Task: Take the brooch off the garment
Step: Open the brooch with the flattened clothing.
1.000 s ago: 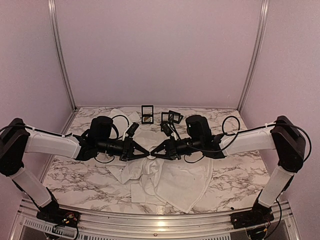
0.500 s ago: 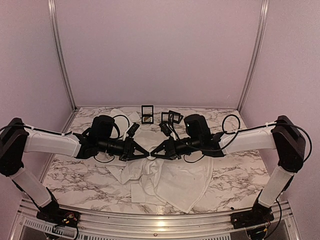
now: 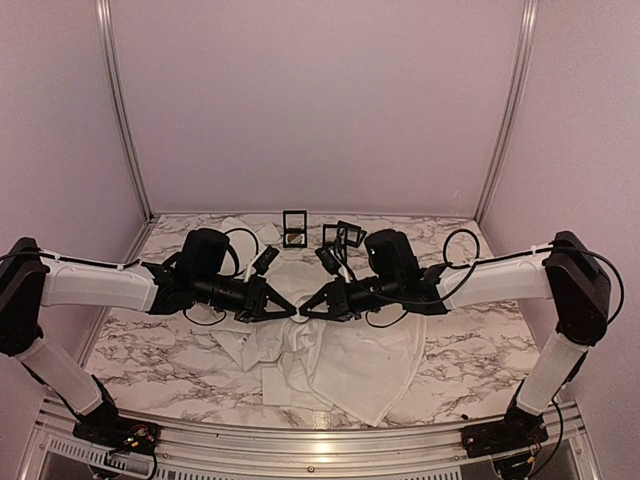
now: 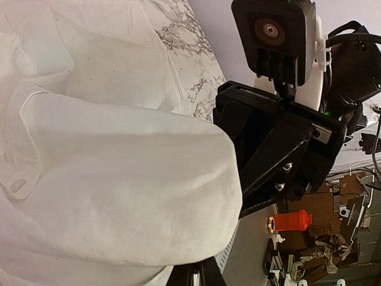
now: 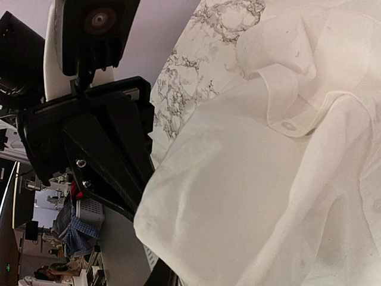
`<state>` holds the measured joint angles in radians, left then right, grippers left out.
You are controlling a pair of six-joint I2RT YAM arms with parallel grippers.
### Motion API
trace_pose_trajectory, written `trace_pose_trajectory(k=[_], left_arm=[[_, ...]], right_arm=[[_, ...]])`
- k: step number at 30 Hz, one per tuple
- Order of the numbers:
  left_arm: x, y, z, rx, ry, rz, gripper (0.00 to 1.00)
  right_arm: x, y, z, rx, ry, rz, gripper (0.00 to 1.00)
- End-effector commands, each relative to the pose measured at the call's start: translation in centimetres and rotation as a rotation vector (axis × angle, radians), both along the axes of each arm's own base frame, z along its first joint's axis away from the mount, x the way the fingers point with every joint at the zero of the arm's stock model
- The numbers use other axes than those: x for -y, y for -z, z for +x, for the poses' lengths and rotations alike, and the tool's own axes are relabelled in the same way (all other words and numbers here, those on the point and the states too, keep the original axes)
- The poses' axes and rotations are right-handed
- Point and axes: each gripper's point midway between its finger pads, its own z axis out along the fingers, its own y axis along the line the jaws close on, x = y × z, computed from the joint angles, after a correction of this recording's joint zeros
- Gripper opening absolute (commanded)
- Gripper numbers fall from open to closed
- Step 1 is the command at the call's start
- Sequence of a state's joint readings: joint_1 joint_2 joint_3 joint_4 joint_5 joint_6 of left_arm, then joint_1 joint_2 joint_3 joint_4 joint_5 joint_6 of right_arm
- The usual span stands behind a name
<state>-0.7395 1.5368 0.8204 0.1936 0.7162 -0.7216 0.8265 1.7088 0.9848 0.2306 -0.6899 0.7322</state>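
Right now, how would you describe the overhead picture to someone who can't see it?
Two robot arms meet tip to tip, the left gripper and right gripper each pinching a raised fold of a crumpled white shirt on a marble table. Small black frames stand behind.

White garment (image 5: 250, 196) bunching up close; left tool (image 5: 125, 199) tip hiding behind garment's left fold; marbled surface (image 5: 196, 65) showing above garment.

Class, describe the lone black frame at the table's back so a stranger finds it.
Follow the marble table to its back edge, beyond the shirt. Of the small black frames there, it is the leftmost frame, upright and apart from the clustered pair.
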Motion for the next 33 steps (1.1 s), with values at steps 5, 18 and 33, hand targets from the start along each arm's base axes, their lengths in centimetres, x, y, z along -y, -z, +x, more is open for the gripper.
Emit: trace_pose_trajectory(k=[5,18,33], left_arm=[[-0.2,-0.1,-0.4,0.008,0.018,0.053,0.0],[0.0,-0.4,-0.7,0.01,0.046,0.035,0.0],[0.6,-1.2,-0.8,-0.019,0.051,-0.04,0.0]], right_arm=[[-0.1,-3.3,0.7,0.095,0.015,0.037,0.18],[-0.3,-3.8,0.6,0.138,-0.003,0.028,0.25],[-1.6,-2.7,-0.1,0.113,-0.045,0.041,0.27]])
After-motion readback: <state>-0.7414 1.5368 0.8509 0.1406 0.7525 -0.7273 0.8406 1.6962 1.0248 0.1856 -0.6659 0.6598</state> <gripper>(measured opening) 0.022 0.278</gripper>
